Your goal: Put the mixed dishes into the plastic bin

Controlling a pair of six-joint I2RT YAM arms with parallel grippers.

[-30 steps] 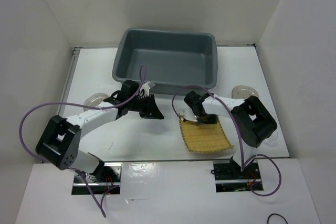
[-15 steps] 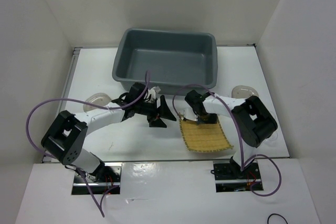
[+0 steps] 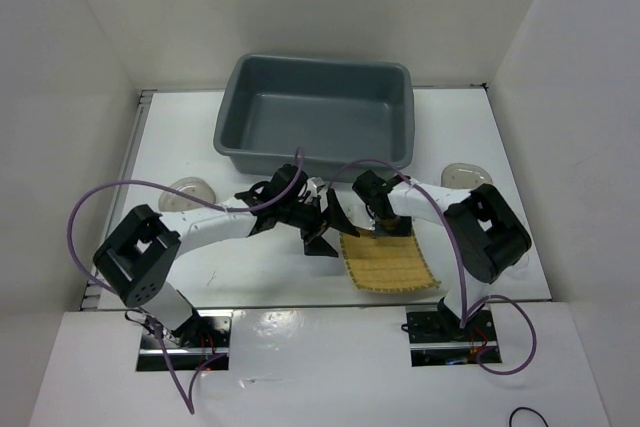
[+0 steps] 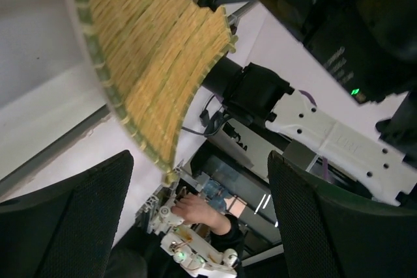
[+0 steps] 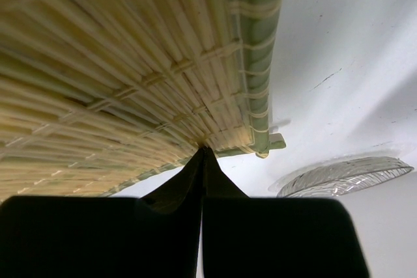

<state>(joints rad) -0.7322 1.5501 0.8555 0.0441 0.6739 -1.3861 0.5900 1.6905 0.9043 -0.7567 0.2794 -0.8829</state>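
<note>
Pinching square yellow woven bamboo mat [image 3: 392,265] off white counter [image 3: 175,142] in clenched right jaws, left jaws gaping alongside, prob for handoff.

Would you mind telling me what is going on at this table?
The right pincer is shut on the far edge of the yellow mat, in front of the grey bin. The left pincer is open beside the mat, holding nothing. The bin is empty; one saucer sits on the table's left side, another on its right.
</note>
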